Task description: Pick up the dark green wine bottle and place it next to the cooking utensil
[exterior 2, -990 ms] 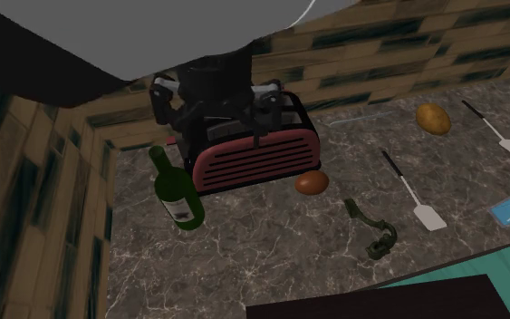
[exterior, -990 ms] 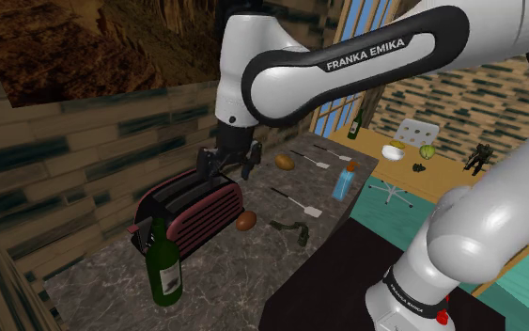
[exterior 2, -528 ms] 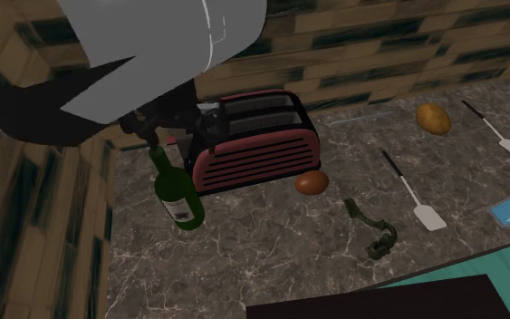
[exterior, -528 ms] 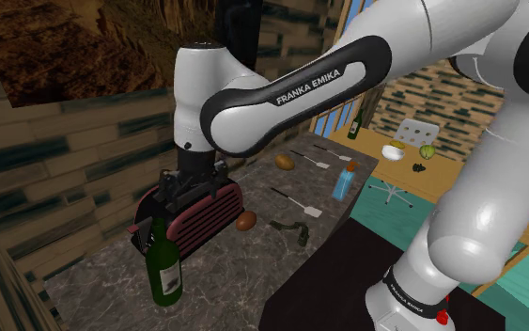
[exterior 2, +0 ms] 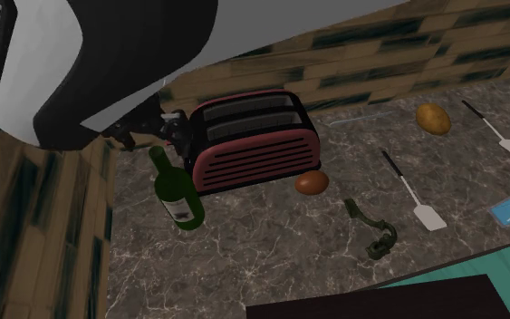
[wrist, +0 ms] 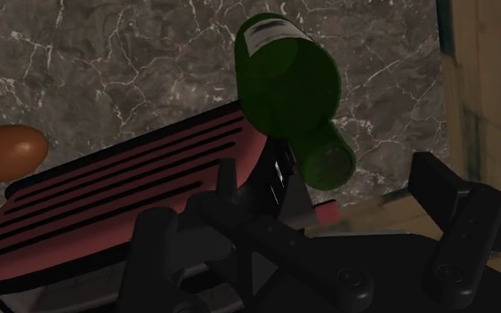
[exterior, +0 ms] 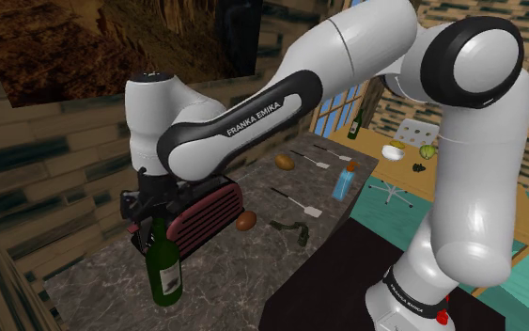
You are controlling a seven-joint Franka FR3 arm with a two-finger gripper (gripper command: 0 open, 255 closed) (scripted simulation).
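The dark green wine bottle point(exterior: 163, 271) point(exterior 2: 179, 193) stands upright on the marble counter, close beside the end of a red toaster point(exterior: 204, 212). My gripper point(exterior: 149, 209) point(exterior 2: 147, 130) hangs just above the bottle's neck, open. In the wrist view the bottle point(wrist: 286, 82) is seen from above, its mouth lying between my spread fingers point(wrist: 457, 222) without touching them; the gripper point(wrist: 311, 203) holds nothing. A white spatula point(exterior: 300, 202) point(exterior 2: 414, 193) lies on the counter past the toaster, and two more spatulas point(exterior: 312, 160) lie farther back.
A brown egg point(exterior: 245, 221) point(exterior 2: 312, 182) point(wrist: 8, 149) rests by the toaster point(exterior 2: 257, 140) point(wrist: 124, 191). A dark green hand tool point(exterior: 295, 229) point(exterior 2: 376, 236), a potato point(exterior: 285, 162) point(exterior 2: 433, 118) and a blue bottle point(exterior: 347, 179) are on the counter. A brick wall runs behind.
The arm has swung from over the toaster toward the shoulder view's left, and the open gripper now hangs over the bottle's neck. The bottle has not moved.
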